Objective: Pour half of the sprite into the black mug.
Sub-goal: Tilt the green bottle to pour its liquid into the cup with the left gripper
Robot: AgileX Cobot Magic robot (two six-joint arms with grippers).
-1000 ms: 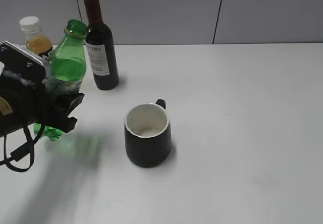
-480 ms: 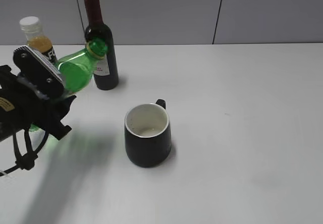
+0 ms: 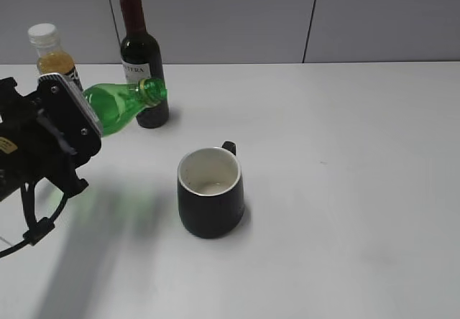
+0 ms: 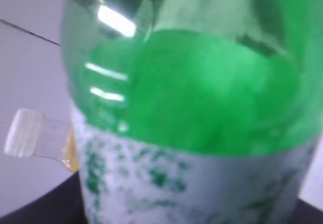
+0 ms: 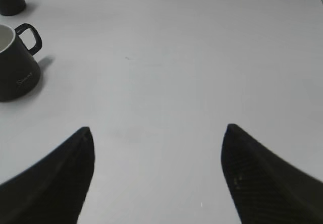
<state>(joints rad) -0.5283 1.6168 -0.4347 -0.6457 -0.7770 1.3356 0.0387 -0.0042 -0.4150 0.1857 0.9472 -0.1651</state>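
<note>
The green sprite bottle (image 3: 118,105) is held in the air by my left gripper (image 3: 79,128), tipped far over with its open yellow-ringed neck pointing right, in front of the wine bottle. It fills the left wrist view (image 4: 192,108), label toward the camera. The black mug (image 3: 210,192) stands upright at mid-table, below and right of the bottle's mouth, white inside and empty. It also shows in the right wrist view (image 5: 17,77). My right gripper (image 5: 157,130) is open and empty above bare table, right of the mug.
A dark wine bottle (image 3: 141,64) with a red capsule stands at the back left. An orange juice bottle (image 3: 50,57) with a white cap stands further left. The white table (image 3: 345,190) meets a grey wall behind.
My left gripper has tilted the sprite bottle from near upright to almost horizontal, swinging its neck right and down toward the mug. The mug and right gripper have not moved.
</note>
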